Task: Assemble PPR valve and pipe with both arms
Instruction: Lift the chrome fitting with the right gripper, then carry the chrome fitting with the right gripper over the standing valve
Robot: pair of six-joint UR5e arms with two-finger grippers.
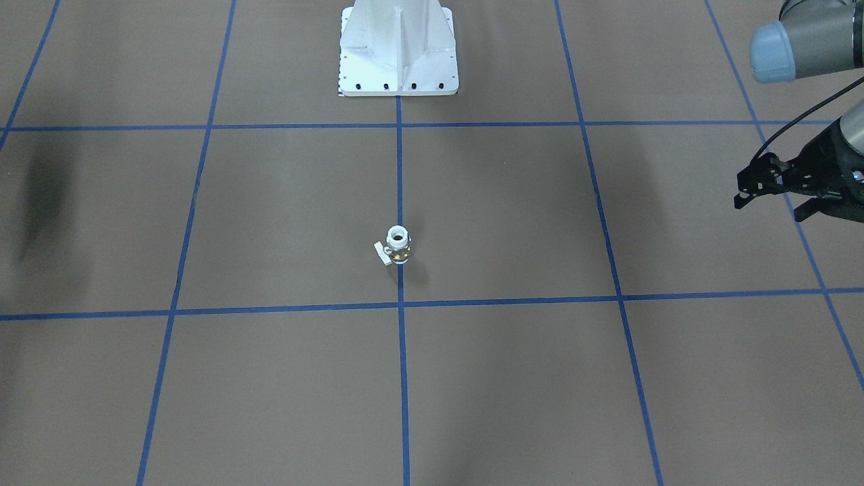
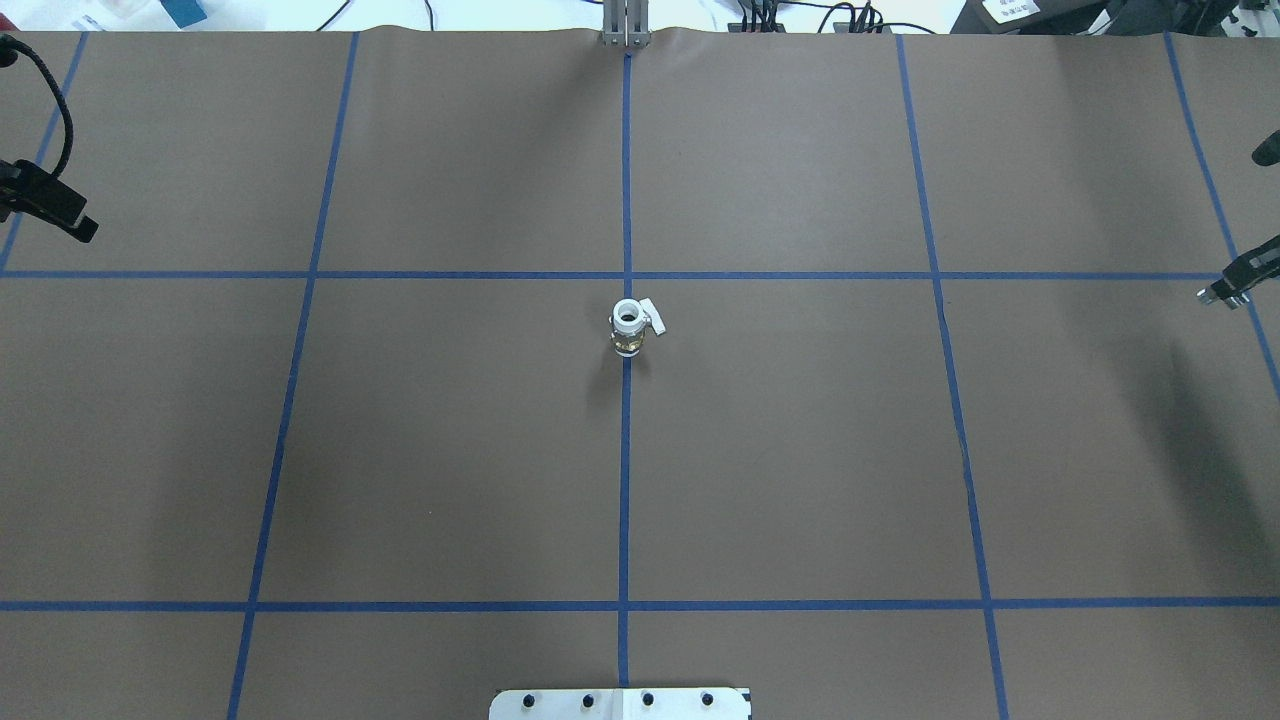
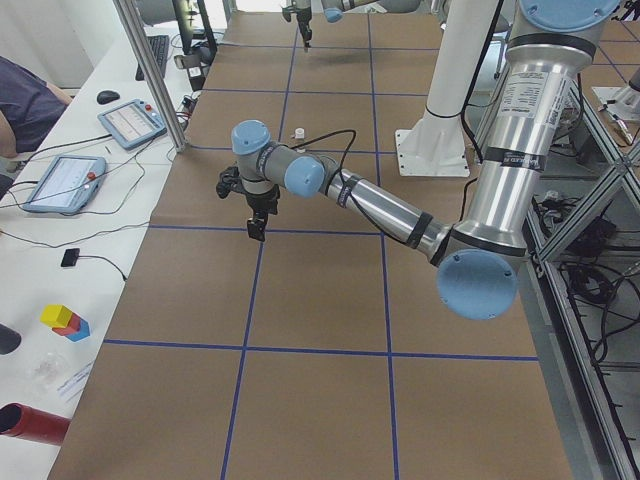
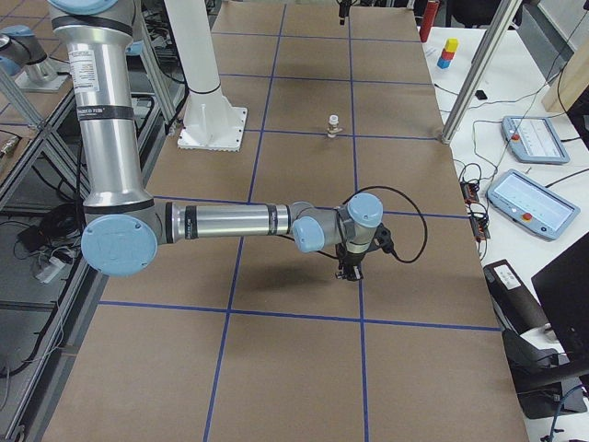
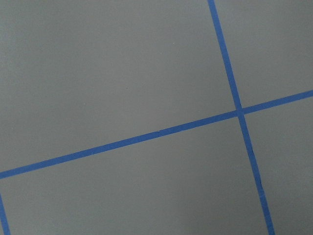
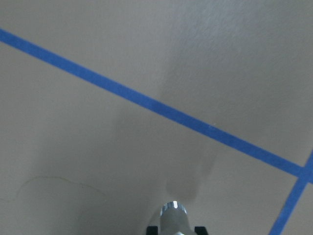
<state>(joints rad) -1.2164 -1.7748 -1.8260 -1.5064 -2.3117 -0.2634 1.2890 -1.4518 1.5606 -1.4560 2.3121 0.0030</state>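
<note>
Pipe (image 6: 172, 215) clamped in right claw (image 6: 174, 228), left claw (image 1: 769, 208) spread apart, both well away from upright PPR valve (image 1: 398, 244).

We get the left gripper (image 1: 769, 202) only in part: the front view's right edge cuts it off, so how its fingers (image 1: 748, 183) stand is unclear. The overhead view's right edge clips the right gripper (image 2: 1232, 283). In the right wrist view only a rounded silver tip of the pipe (image 6: 173, 215) clears the bottom edge. In the side views the PPR valve (image 4: 333, 123) is too small for detail.
</note>
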